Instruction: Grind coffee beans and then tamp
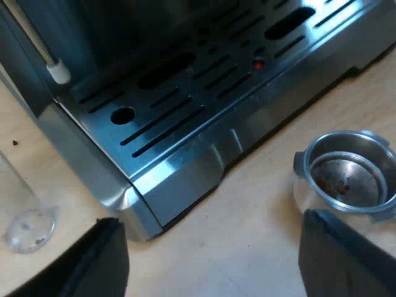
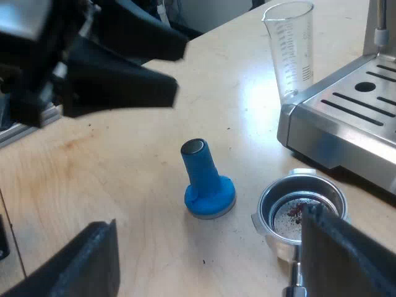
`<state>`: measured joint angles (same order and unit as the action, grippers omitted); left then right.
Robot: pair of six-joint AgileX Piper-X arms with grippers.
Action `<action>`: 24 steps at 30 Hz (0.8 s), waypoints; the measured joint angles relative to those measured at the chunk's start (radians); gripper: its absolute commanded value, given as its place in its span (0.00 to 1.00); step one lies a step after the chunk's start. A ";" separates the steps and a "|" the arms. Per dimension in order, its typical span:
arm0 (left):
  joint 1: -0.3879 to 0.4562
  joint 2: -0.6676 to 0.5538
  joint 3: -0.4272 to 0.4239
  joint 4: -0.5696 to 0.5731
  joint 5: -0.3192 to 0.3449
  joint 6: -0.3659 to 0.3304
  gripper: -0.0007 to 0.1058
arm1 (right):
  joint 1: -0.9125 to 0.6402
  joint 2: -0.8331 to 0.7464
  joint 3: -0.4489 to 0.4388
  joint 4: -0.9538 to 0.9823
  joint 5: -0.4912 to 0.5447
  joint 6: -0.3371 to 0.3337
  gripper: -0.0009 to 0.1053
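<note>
Two grippers, both spread wide with nothing between the fingers. Left gripper: low over the table, facing the machine's front corner. From it, the holder is at about 2 o'clock, lying on the table just past one fingertip, basket up, with a few dark grounds on its bottom. The glass is at about 10 o'clock, standing at the machine's side. The machine is at 12: slotted drip tray with a small red spot on it, and the steam wand with a white tip farther in. Right gripper: also low over the table. The holder is at 1 o'clock, right at one fingertip; can't tell if they touch. The tamper, blue, is at 12, upright on its base, near the holder but apart from it. Machine corner at 2 o'clock beyond the holder, with the glass upright just beside that corner. The left arm is at 10 to 11 o'clock, dark, above the table past the tamper.
</note>
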<state>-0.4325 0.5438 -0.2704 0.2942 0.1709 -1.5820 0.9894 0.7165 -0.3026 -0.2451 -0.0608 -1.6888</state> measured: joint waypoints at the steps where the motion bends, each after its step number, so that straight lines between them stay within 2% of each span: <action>1: 0.000 -0.009 -0.004 0.011 0.000 -0.004 0.57 | 0.000 0.000 0.000 0.000 0.000 0.000 0.60; 5: 0.000 -0.078 -0.029 0.095 0.002 -0.044 0.57 | 0.000 0.000 0.000 0.000 0.000 0.000 0.60; 10: 0.000 -0.104 -0.056 0.116 0.002 -0.058 0.57 | 0.000 0.000 -0.034 0.080 0.000 0.000 0.60; 15: 0.000 -0.103 -0.139 0.130 0.004 -0.064 0.57 | 0.000 0.000 -0.165 0.322 0.000 0.000 0.60; 20: 0.000 -0.103 -0.222 0.155 0.004 -0.064 0.57 | 0.000 0.000 -0.273 0.451 0.005 0.000 0.60; 24: 0.000 -0.103 -0.286 0.160 0.004 -0.064 0.57 | 0.000 0.000 -0.381 0.551 0.089 0.000 0.60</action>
<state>-0.4325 0.4407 -0.5568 0.4544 0.1753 -1.6456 0.9894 0.7165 -0.6832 0.3058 0.0279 -1.6888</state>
